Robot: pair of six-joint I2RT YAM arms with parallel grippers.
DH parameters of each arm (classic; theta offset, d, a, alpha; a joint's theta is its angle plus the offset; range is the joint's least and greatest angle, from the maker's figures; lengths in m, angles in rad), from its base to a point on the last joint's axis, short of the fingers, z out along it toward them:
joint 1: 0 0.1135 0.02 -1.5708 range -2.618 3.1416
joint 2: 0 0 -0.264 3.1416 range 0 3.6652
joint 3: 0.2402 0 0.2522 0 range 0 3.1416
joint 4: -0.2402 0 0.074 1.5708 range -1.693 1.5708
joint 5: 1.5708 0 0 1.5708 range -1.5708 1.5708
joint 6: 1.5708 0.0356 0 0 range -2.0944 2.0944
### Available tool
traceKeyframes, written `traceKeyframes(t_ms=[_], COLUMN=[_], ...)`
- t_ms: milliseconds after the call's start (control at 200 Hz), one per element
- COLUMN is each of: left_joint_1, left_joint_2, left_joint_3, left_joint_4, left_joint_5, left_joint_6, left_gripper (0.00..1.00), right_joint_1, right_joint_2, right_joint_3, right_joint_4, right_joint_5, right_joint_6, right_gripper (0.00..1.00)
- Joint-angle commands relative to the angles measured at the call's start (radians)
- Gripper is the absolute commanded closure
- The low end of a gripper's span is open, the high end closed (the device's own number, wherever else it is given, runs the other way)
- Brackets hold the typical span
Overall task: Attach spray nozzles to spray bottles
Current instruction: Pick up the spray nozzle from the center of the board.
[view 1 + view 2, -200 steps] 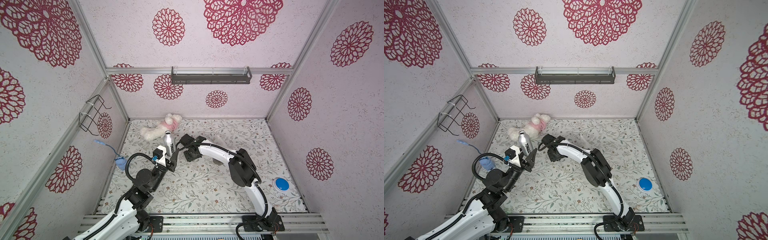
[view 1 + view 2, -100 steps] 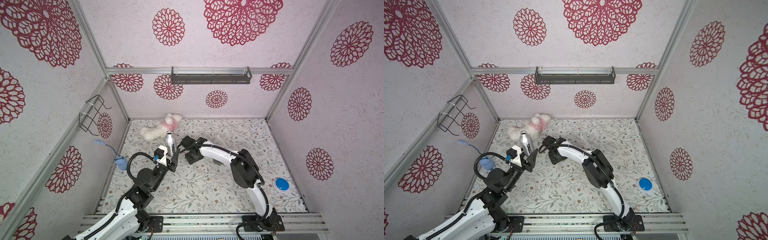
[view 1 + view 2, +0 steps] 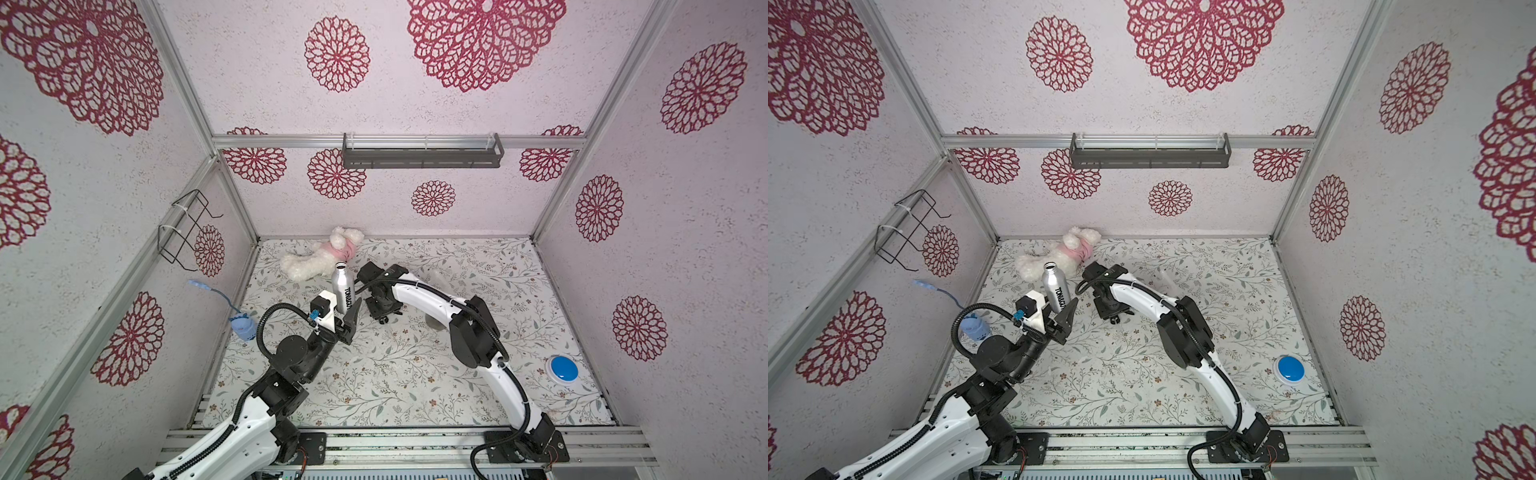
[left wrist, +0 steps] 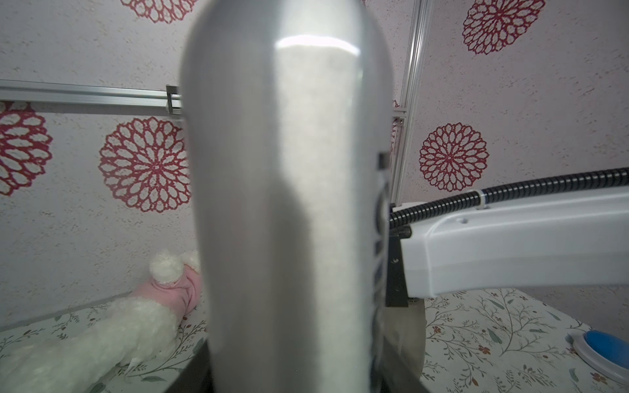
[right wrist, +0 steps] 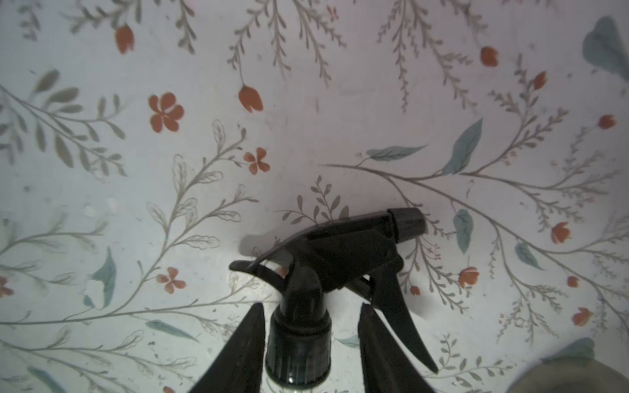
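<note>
The left gripper (image 3: 352, 309) is clamped on the lower body of the silver aluminium bottle (image 3: 343, 289) and holds it upright, neck open and uncapped, above the floral table surface (image 3: 415, 374). In the left wrist view the bottle (image 4: 286, 204) fills the centre of the frame, blurred by its closeness, with the black vertical lettering just visible at one edge.

The right gripper (image 5: 311, 343) points down at the table just beside the bottle. Its two black fingers (image 5: 245, 350) straddle the screw collar of the black spray nozzle (image 5: 326, 272), which lies on its side on the table. A narrow gap shows on each side of the collar, so the fingers are parted and are not pressing on it. In both top views the gripper body covers most of the nozzle (image 3: 384, 319).

The smoky grey-brown bottle (image 3: 434, 322) is mostly hidden under the right arm (image 3: 428, 297); only its blurred edge shows in the right wrist view. The clear nozzle cannot be made out with certainty.

A white plush toy in pink (image 3: 320, 259) lies at the back of the table, behind the silver bottle. A blue button (image 3: 562, 368) sits near the right edge, well apart from both grippers.
</note>
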Motion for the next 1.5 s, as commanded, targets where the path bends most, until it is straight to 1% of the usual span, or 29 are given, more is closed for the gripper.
traceKeyframes(t_ms=[0,145,230,370,435,505,640,741,841,996,1096,1256,1306,1376,1496], left_joint_1=[-0.008,-0.008,-0.008,-0.008,-0.008,-0.008,-0.008,-0.008,-0.008,-0.008,-0.008,-0.008,-0.008,-0.009,-0.011], left_joint_2=[-0.022,-0.027,-0.026,-0.028,-0.027,-0.022,-0.018,-0.028,-0.038,-0.045,-0.047,-0.027,-0.011,0.014,0.06], left_joint_3=[0.017,0.012,0.015,0.017,0.018,0.019,0.018,0.017,0.014,0.012,0.012,0.019,0.023,0.031,0.041], left_joint_4=[0.007,0.006,0.005,0.003,0.003,0.003,0.004,0.002,-0.001,-0.004,-0.003,-0.004,-0.001,0.003,0.038], left_joint_5=[0.005,0.003,0.003,0.002,0.0,0.001,0.002,0.001,-0.002,-0.001,-0.001,0.023,0.033,0.056,0.091], left_joint_6=[0.003,0.002,0.003,0.011,0.01,0.01,0.011,0.01,0.009,0.002,-0.002,-0.012,-0.013,-0.016,-0.028], left_gripper=[0.72,0.72,0.72,0.73,0.73,0.73,0.73,0.73,0.73,0.73,0.73,0.73,0.73,0.73,0.73], right_joint_1=[0.004,0.002,0.004,0.003,0.007,0.012,0.013,0.005,0.001,0.001,0.003,0.005,0.007,0.009,0.014], right_joint_2=[0.022,0.078,0.112,0.105,0.067,-0.004,-0.169,-0.305,-0.465,-0.724,-0.844,-1.009,-1.041,-1.068,-1.076], right_joint_3=[0.05,0.139,0.19,0.177,0.148,0.081,-0.093,-0.245,-0.423,-0.665,-0.764,-0.963,-1.001,-1.021,-0.976], right_joint_4=[-0.064,-0.116,-0.152,-0.153,-0.131,-0.059,0.149,0.342,0.594,0.988,1.203,1.609,1.706,1.783,1.821], right_joint_5=[-0.002,0.021,0.039,0.077,0.088,0.08,0.026,0.006,-0.01,0.014,0.007,-0.031,-0.049,-0.064,-0.112], right_joint_6=[0.022,0.012,0.001,-0.006,-0.011,-0.012,-0.01,-0.002,-0.002,-0.019,-0.05,-0.081,-0.083,-0.092,-0.107], right_gripper=[0.54,0.58,0.59,0.63,0.65,0.66,0.68,0.69,0.69,0.7,0.7,0.7,0.7,0.7,0.7])
